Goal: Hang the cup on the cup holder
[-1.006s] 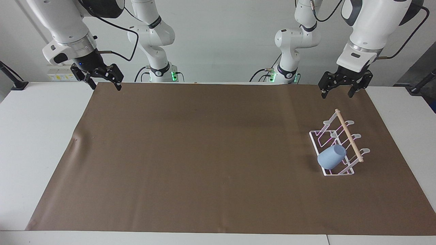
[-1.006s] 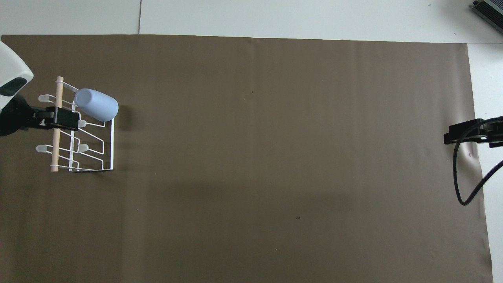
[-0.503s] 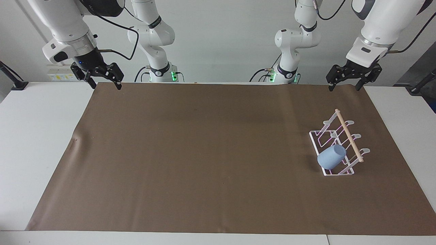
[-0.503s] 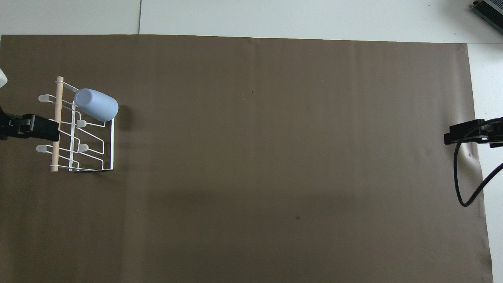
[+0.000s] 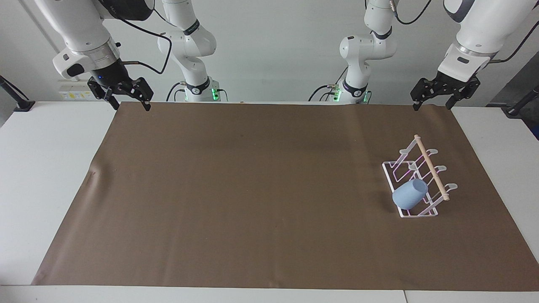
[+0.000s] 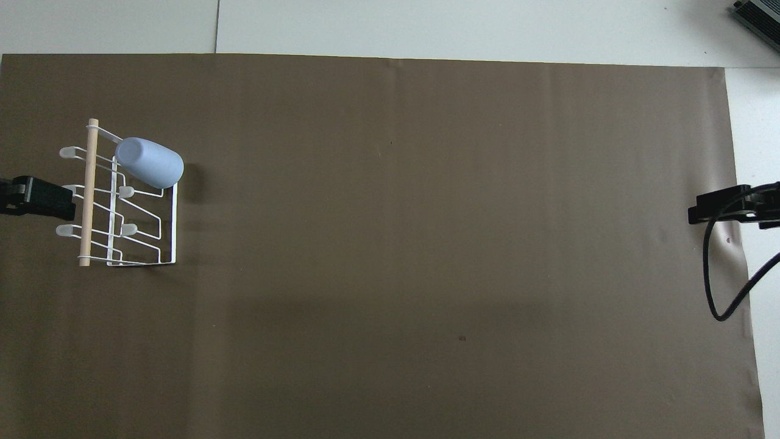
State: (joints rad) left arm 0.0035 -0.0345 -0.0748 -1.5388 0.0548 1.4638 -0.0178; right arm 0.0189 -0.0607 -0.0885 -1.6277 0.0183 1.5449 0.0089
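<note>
The light-blue cup (image 5: 409, 195) hangs mouth-down and tilted on a prong of the white wire cup holder (image 5: 428, 160), at the holder's end farthest from the robots; it also shows in the overhead view (image 6: 150, 163). The holder (image 6: 89, 244) stands on the brown mat toward the left arm's end of the table. My left gripper (image 5: 432, 107) is open and empty, raised over the mat's edge near its base, well clear of the holder. My right gripper (image 5: 131, 107) is open and empty, waiting over the mat's corner near its own base.
The brown mat (image 5: 252, 189) covers most of the white table (image 5: 46, 168). A black cable (image 6: 719, 286) hangs from the right arm over the mat's edge.
My left gripper has drawn back from over the holder toward its base and out toward the table's end. The cup, the holder and the right arm have not moved.
</note>
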